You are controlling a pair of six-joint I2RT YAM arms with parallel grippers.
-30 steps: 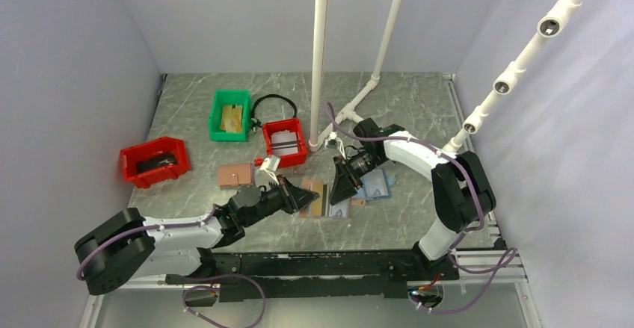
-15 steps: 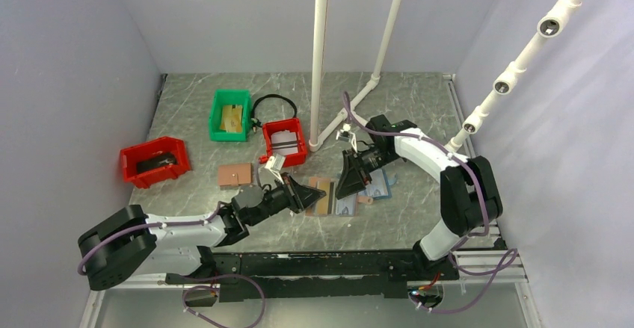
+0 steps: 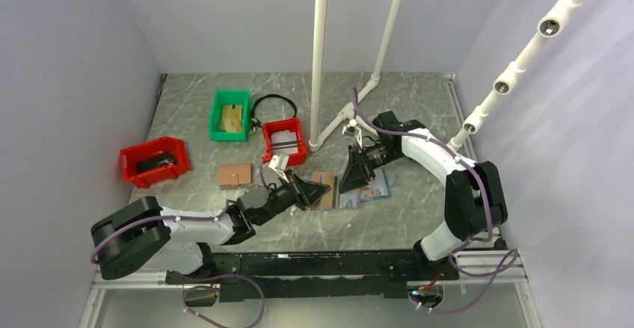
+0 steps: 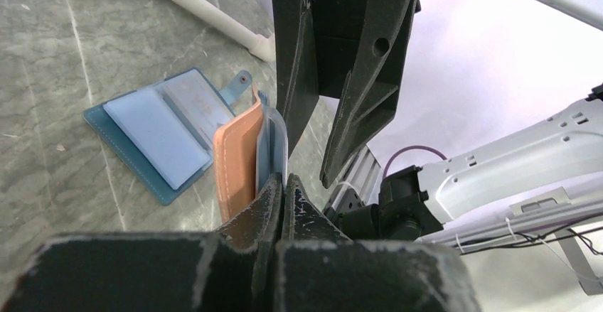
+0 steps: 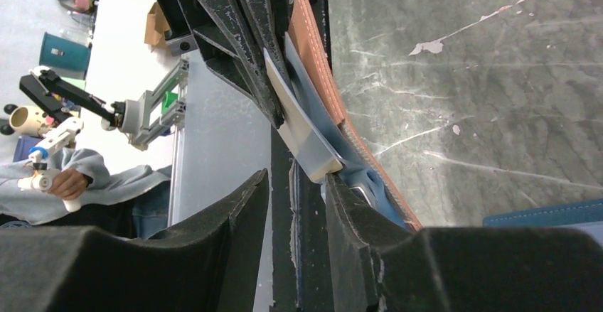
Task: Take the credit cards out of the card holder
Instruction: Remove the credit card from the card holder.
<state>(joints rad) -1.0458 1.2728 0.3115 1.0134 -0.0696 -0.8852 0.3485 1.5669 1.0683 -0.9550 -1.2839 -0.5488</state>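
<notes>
**Top view.** The card holder (image 3: 327, 180) is held up off the tabletop (image 3: 419, 104) near its middle. One edge is clamped in the closed left end effector (image 3: 323, 190), apparently so that the pockets are offered to the right end effector (image 3: 346, 187), which reaches in from 2 o'clock. An all-blue holder (image 3: 375, 186) lies open just beside it at 3 o'clock. The bins (image 3: 284, 140) are well apart, toward 10 o'clock. Bare tabletop is left toward 6 o'clock.

**Left wrist view.** The card holder (image 4: 238, 159) is seen standing on edge, pinched at its lower end. Its brown face is turned to 9 o'clock and a pale inner edge to 3 o'clock. The right end effector (image 4: 306, 159) hangs down from 12 o'clock, close against that inner side.

**Right wrist view.** A credit card (image 5: 302, 138) juts from the light blue pocket toward 6 o'clock. Its free corner lies between the parted jaws, nearer the finger at 3 o'clock, and no pinch is made out yet. A straight pull toward 6 o'clock is judged to be needed. Room is tight, since the left end effector's fingers crowd the card at 11 o'clock.
</notes>
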